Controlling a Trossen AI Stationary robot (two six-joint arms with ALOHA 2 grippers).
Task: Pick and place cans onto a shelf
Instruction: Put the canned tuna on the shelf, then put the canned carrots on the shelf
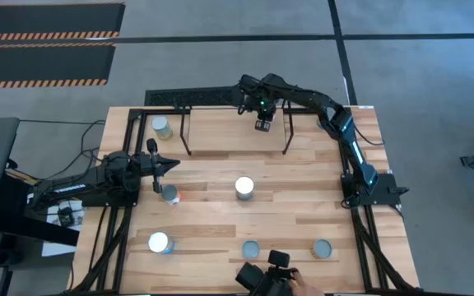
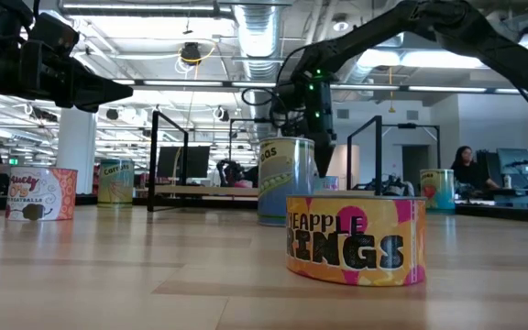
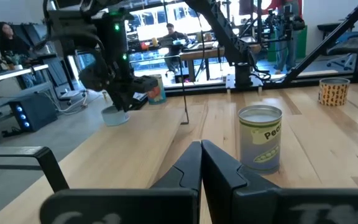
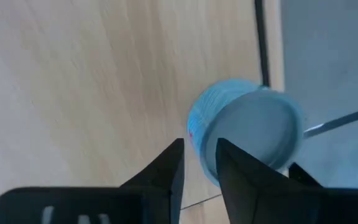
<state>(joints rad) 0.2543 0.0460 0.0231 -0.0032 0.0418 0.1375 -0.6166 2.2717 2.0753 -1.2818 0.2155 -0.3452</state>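
The shelf (image 1: pixel 234 131), black wire end frames with a wooden board between, stands at the table's far edge. My right gripper (image 4: pixel 199 149) hovers over the shelf (image 1: pixel 262 123), fingers a narrow gap apart, just above a low blue can with a grey top (image 4: pixel 253 127). That can stands upright below it (image 3: pixel 113 115). My left gripper (image 3: pixel 201 149) is shut and empty above the table's left side (image 1: pixel 169 164), pointing right. A green pea can (image 3: pixel 260 135) stands upright at the table's middle (image 1: pixel 244 187).
Other cans stand upright on the table: one at the far left (image 1: pixel 161 125), one by my left gripper (image 1: pixel 171 194), and three along the near edge (image 1: pixel 159 242), (image 1: pixel 251 249), (image 1: pixel 322 248). A person's hand with a dark device (image 1: pixel 270 275) is at the near edge.
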